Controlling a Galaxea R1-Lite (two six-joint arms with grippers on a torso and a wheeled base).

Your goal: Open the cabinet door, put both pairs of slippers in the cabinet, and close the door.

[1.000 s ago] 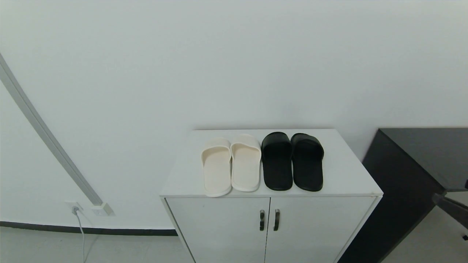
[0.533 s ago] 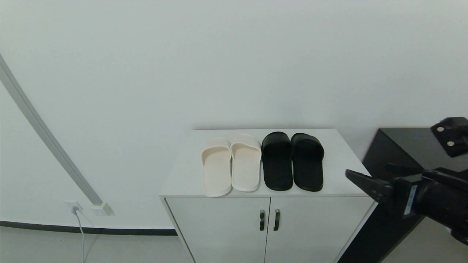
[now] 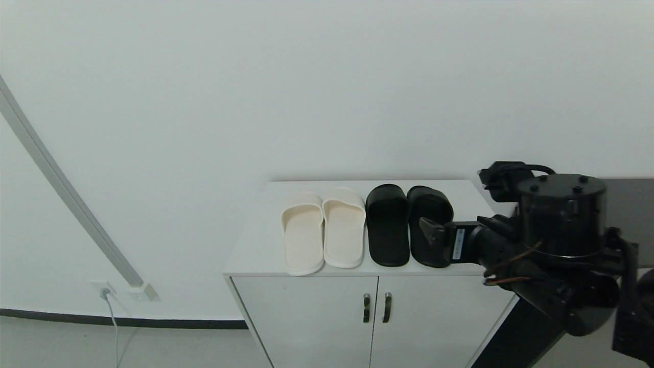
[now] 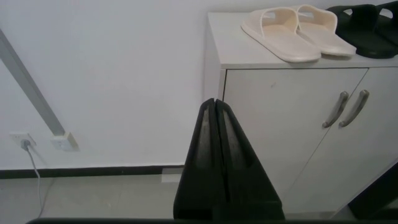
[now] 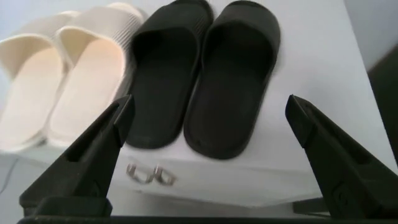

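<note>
Above the black slippers (image 5: pixel 230 81), right gripper (image 5: pixel 208 104) fingers (image 5: pixel 93 155) wide apart, empty; left gripper (image 4: pixel 214 102) fingers (image 4: pixel 227 162) tight together, empty.

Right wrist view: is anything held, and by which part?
Nothing is held: the jaws stand open near the black slippers, gripping neither.

We see a white cabinet (image 3: pixel 255 250) with dark grey handles (image 3: pixel 376 307). On its top the cream slippers (image 3: pixel 323 232) sit at 9 o'clock of the black slippers (image 3: pixel 409 227). Both pairs are plain, with fine ribbing across the straps. The right gripper (image 5: pixel 208 109) and the left gripper (image 4: pixel 215 106) are matt black. The wall (image 3: pixel 327 92) is white, crossed by a pale grey strip (image 3: pixel 61 184) at 9 o'clock. A black skirting line (image 3: pixel 122 322) runs at 8 o'clock, and a black table (image 3: pixel 628 204) stands at 3 o'clock.
</note>
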